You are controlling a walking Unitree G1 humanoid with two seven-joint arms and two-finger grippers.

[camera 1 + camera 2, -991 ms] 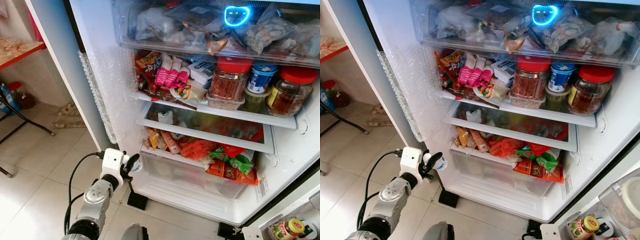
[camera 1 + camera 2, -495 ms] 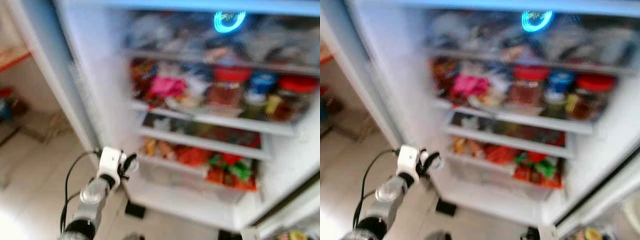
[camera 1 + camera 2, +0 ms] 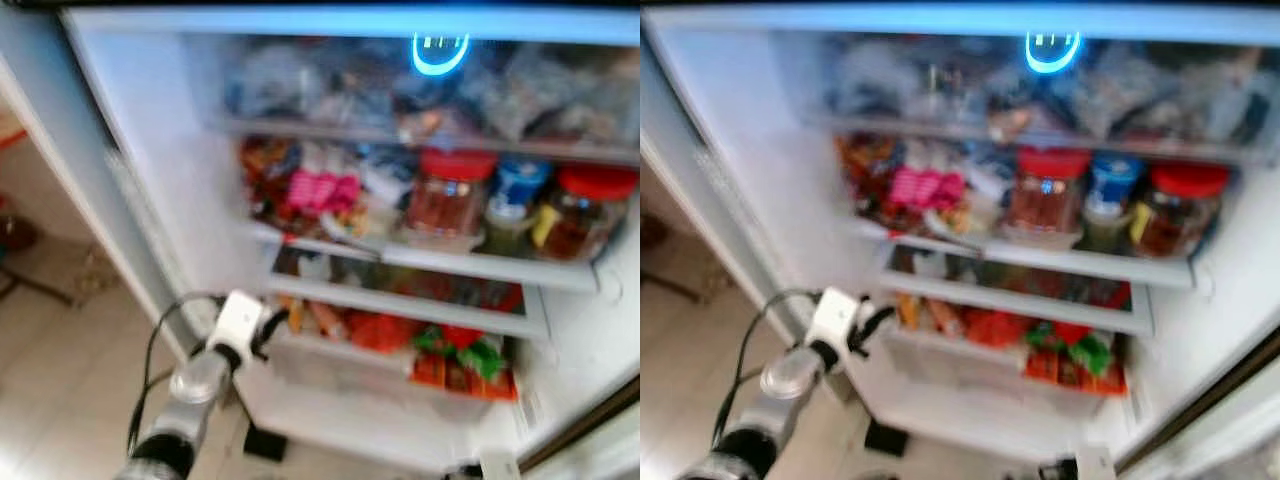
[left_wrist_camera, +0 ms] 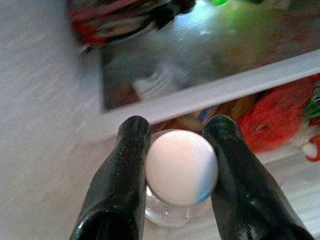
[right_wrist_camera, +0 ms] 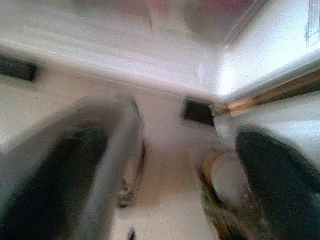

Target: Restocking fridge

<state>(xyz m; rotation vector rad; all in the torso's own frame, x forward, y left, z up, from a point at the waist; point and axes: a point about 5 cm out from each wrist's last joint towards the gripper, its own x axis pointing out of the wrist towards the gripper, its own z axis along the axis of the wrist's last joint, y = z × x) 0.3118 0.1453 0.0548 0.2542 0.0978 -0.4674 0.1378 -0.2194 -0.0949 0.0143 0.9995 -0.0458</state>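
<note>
Left pincer (image 4: 175, 150) is clamped on a small clear jar with a white lid (image 4: 182, 167), one black finger (image 4: 127, 170) on each side of the lid, held in front of the open fridge (image 3: 150, 190) at its lower left, just outside the front edge of the lower shelf (image 3: 400, 300).

To do this step well: keep the squeeze steady on the lid, hold the jar upright, and carry it in above a shelf lip rather than into it. Judging by the crowding, pick a gap first; the middle shelf with the red-lidded jars (image 3: 450, 190) looks full, and the snack packets (image 3: 380, 330) below leave little room. Set it down flat before letting go.

Right pincer (image 5: 170, 165): fingers spread wide, gripping nothing, low over the floor (image 5: 165, 150) near the fridge's bottom right corner; views are blurred.
</note>
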